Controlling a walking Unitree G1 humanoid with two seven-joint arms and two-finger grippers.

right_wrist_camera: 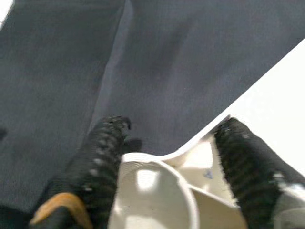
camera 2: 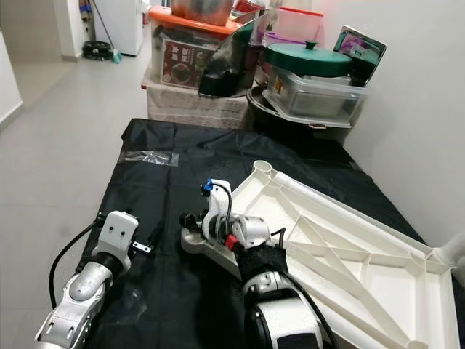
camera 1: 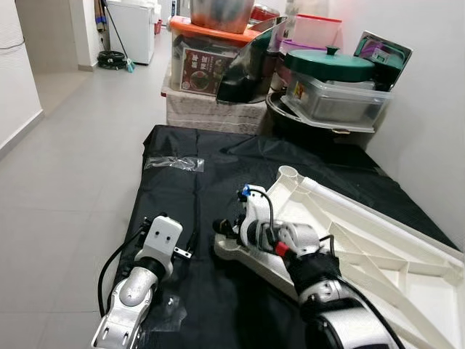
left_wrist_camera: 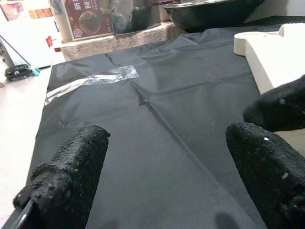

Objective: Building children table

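While straddling a corner socket of the upturned white tabletop (camera 1: 378, 240), right hand (right_wrist_camera: 167, 157) set with fingers apart on either side of the round leg socket (right_wrist_camera: 157, 191), not yet clamped. To the tabletop's left, over the black sheet (camera 1: 182, 218), left hand (left_wrist_camera: 167, 176) held wide and empty, fingers well apart, near the tabletop's edge but clear of it. Further from the robot than the tabletop, on the sheet, a clear plastic bag (camera 1: 174, 163); beyond that, stacked storage boxes (camera 1: 218, 65) and a green-lidded pot (camera 1: 330, 65). Tabletop lying underside up, ribs and sockets showing, partly on the sheet; long axis running diagonally from the near corner under the right hand out toward the robot's right and the wall. Best handled, by the look of it, by closing squarely on the socket wall, keeping the slab flat, and bracing the edge with the free hand so it cannot swing.
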